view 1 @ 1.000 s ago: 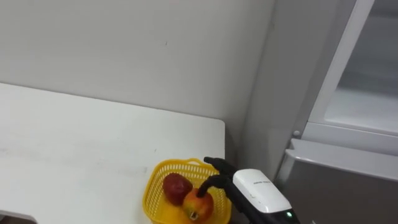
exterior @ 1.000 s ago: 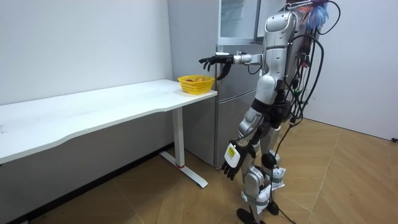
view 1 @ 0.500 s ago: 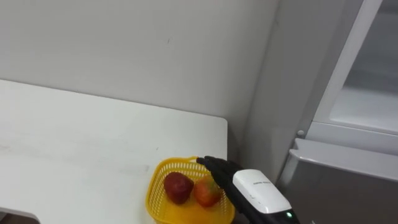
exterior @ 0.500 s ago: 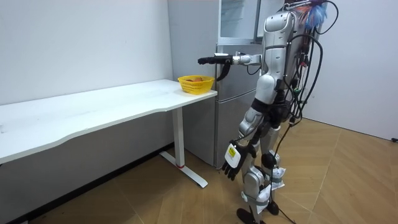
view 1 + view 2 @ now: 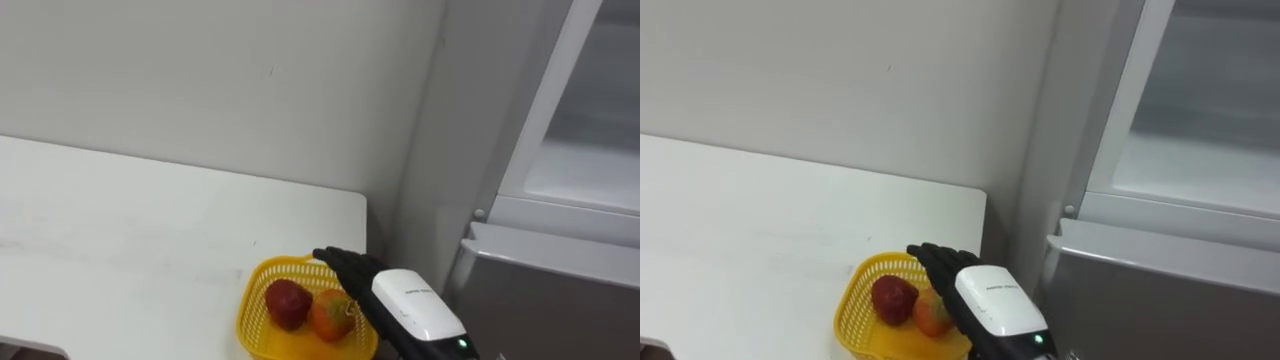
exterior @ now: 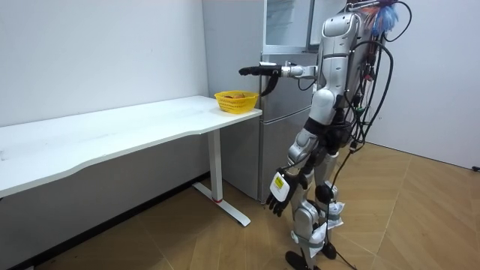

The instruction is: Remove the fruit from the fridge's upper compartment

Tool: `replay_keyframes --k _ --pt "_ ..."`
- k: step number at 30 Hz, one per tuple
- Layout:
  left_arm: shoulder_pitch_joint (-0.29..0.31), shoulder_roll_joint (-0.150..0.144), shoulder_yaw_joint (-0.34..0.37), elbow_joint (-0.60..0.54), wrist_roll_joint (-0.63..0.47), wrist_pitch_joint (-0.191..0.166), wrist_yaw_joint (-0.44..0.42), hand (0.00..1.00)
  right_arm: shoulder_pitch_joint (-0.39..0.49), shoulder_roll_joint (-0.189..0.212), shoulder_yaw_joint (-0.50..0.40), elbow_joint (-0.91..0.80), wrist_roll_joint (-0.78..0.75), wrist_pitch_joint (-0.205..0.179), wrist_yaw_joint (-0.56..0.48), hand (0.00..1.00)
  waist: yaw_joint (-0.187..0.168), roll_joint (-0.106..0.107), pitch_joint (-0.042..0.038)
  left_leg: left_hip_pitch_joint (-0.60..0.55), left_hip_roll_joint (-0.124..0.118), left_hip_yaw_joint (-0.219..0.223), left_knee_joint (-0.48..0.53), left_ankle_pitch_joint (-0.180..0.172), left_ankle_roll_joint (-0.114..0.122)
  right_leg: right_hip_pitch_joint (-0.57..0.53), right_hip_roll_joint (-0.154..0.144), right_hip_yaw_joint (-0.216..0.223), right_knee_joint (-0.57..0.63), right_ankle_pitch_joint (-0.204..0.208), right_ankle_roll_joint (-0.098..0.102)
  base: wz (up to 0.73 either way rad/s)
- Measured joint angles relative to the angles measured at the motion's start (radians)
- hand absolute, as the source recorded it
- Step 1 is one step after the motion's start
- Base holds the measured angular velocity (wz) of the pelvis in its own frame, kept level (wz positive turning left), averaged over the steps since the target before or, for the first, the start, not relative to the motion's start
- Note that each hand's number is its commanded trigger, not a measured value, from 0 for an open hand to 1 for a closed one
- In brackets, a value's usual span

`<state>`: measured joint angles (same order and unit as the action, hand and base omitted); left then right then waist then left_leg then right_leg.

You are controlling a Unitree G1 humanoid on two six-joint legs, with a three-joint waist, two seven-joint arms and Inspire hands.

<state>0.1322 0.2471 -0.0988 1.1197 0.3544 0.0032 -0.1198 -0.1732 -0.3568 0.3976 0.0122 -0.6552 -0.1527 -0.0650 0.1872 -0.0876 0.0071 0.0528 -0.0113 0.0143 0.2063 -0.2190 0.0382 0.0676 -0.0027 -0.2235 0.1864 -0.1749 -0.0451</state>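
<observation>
The right hand [image 5: 400, 300], fingers straight and holding nothing, reaches over the yellow basket [image 5: 262, 272] at the white table's [image 5: 150, 230] corner beside the fridge [image 5: 560, 270]. It partly hides the orange-red fruit [image 5: 330, 315] lying against a red apple [image 5: 287, 303]. The basket's near edge is cut off. The left hand [image 6: 279, 196] hangs relaxed by the thigh.

Your right hand [image 5: 360, 276], fingers straight, hovers over the yellow plastic basket [image 5: 247, 300]. It holds a dark red apple [image 5: 287, 303] and an orange fruit [image 5: 330, 314].
</observation>
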Motion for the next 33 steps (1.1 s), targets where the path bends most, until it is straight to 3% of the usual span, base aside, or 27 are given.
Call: replay_keyframes --k 4,9,19,23,24,27,33 --pt "0.001 -0.003 0.0 0.001 0.002 0.0 -0.001 0.0 0.0 0.0 -0.013 -0.055 0.041 -0.002 0.003 0.0 -0.015 0.01 0.0042 -0.003 0.0 0.001 0.001 0.0 0.0 -0.002 0.0 0.0 -0.001 0.001 0.0 0.0" --pt "0.0 -0.004 0.0 0.003 0.002 0.0 0.003 0.0 0.0 0.01 -0.064 -0.085 0.081 -0.017 0.002 0.0 -0.039 0.024 -0.0051 0.0 0.0 0.003 -0.002 0.0 0.0 0.0 0.0 0.003 -0.002 0.0 0.0 0.0" --pt "0.0 -0.007 -0.001 0.01 0.002 0.0 0.043 0.0 0.043 0.021 -0.112 -0.19 0.108 -0.04 -0.011 0.0 -0.079 0.039 -0.0053 0.013 0.003 0.026 -0.009 0.0 0.0 0.002 0.005 0.028 0.0 0.002 0.002 -0.05" --pt "0.01 -0.015 -0.001 0.011 0.0 -0.002 0.074 0.0 0.098 0.026 -0.118 -0.217 0.119 -0.05 -0.022 0.0 -0.079 0.048 -0.0062 0.015 0.005 0.038 -0.009 -0.001 0.001 0.001 0.006 0.035 0.0 0.008 0.002 -0.07" --pt "0.019 -0.021 -0.002 0.011 -0.001 -0.002 0.085 0.0 0.121 0.036 -0.118 -0.229 0.119 -0.051 -0.024 0.0 -0.083 0.056 -0.0087 0.016 0.005 0.04 -0.009 -0.001 0.002 0.001 0.007 0.038 -0.001 0.009 0.003 -0.07" --pt "0.032 -0.043 -0.002 0.017 -0.007 -0.002 0.095 0.0 0.167 0.047 -0.118 -0.251 0.132 -0.058 -0.024 0.0 -0.095 0.083 -0.0061 0.026 0.006 0.056 -0.011 -0.003 0.005 0.003 0.007 0.056 0.003 0.011 0.005 -0.14" --pt "0.051 -0.047 -0.003 0.021 -0.009 -0.002 0.118 0.0 0.282 0.082 -0.149 -0.248 0.141 -0.066 -0.03 0.0 -0.132 0.091 -0.0079 0.029 0.006 0.07 -0.01 -0.003 0.005 0.001 0.012 0.081 0.002 0.011 0.006 -0.08"
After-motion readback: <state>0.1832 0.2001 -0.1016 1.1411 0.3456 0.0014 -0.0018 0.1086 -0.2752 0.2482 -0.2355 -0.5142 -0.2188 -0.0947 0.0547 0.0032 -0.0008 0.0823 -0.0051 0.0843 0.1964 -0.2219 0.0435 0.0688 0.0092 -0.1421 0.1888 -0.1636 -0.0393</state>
